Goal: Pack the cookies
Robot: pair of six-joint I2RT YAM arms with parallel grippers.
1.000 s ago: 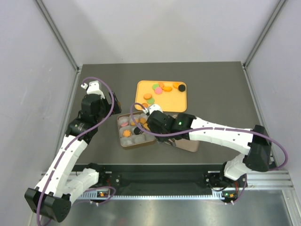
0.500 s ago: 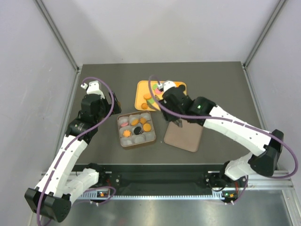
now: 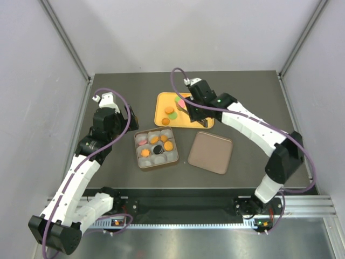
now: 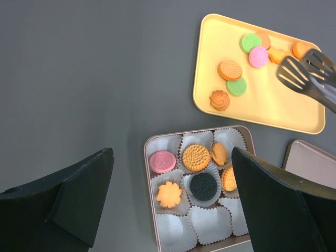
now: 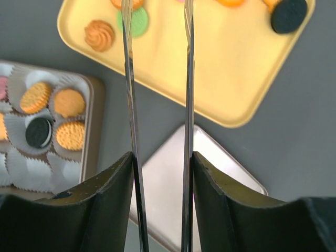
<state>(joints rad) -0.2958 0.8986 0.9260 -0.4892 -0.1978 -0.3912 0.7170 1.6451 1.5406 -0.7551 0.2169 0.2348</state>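
Several cookies [image 3: 170, 110] lie on the yellow tray [image 3: 207, 122]: orange, green, pink, and a black one [image 5: 289, 14]. More cookies [image 4: 196, 157] sit in white paper cups in the brown box [image 4: 148, 199], with a black one [image 4: 203, 186] in the middle cup. My right gripper [image 5: 160, 157] is shut on metal tongs [image 5: 129, 105]. The slotted tong tips [image 4: 302, 73] hang apart and empty over the tray's right part. My left gripper [image 4: 170, 155] hovers open high up by the box's back left corner, holding nothing.
The box's flat brown lid [image 3: 210, 152] lies on the table right of the box [image 3: 137, 156] and just in front of the tray. Grey walls close in the table on three sides. Several paper cups [image 4: 210, 223] at the box's near side hold nothing.
My right arm has swung with the tongs from over the box back to the yellow tray, leaving an orange cookie in the right cup of the middle row. The left arm has stayed still.
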